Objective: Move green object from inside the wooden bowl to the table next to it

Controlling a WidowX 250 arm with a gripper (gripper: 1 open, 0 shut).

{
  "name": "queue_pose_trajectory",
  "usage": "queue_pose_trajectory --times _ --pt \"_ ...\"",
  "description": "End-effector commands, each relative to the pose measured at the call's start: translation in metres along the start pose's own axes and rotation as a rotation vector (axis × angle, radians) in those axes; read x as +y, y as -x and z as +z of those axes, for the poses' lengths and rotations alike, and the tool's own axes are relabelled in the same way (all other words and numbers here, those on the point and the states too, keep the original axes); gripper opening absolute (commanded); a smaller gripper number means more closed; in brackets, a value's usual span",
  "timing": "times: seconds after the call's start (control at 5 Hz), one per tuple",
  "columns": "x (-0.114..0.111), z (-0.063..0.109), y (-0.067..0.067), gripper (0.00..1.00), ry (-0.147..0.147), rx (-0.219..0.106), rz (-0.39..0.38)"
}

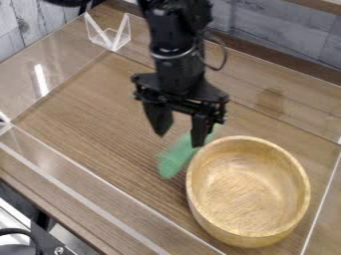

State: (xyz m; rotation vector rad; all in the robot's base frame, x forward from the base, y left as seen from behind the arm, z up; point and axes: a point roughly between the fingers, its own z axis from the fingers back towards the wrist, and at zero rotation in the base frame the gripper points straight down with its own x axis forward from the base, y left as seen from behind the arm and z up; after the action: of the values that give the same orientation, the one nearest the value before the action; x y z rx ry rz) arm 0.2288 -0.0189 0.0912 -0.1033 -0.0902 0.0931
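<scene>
The green object (174,158) is falling, tilted and slightly blurred, toward the table (94,115), just left of the wooden bowl (249,191). The bowl is a round, light tan dish at the lower right with nothing in it. Straight above the green object hangs my gripper (180,132), pointing down, its two dark fingers (160,122) spread apart. The fingers are open and nothing sits between them. The green object's top end lies just under the fingertips and looks free of them.
Clear acrylic walls (40,70) ring the tabletop. A small clear stand (107,33) sits at the back left. The black arm (173,40) rises from the gripper toward the top of the view.
</scene>
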Motion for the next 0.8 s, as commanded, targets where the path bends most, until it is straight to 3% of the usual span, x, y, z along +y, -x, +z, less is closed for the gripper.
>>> queue_pose_trajectory --times 0.0,0.4,0.6 --pt "0.013 0.0 0.003 0.0 -0.003 -0.039 0.022" --pt "0.01 -0.006 -0.015 0.0 -0.018 -0.025 0.022" --pt "0.009 -0.007 -0.01 1.0 -0.027 -0.012 0.02"
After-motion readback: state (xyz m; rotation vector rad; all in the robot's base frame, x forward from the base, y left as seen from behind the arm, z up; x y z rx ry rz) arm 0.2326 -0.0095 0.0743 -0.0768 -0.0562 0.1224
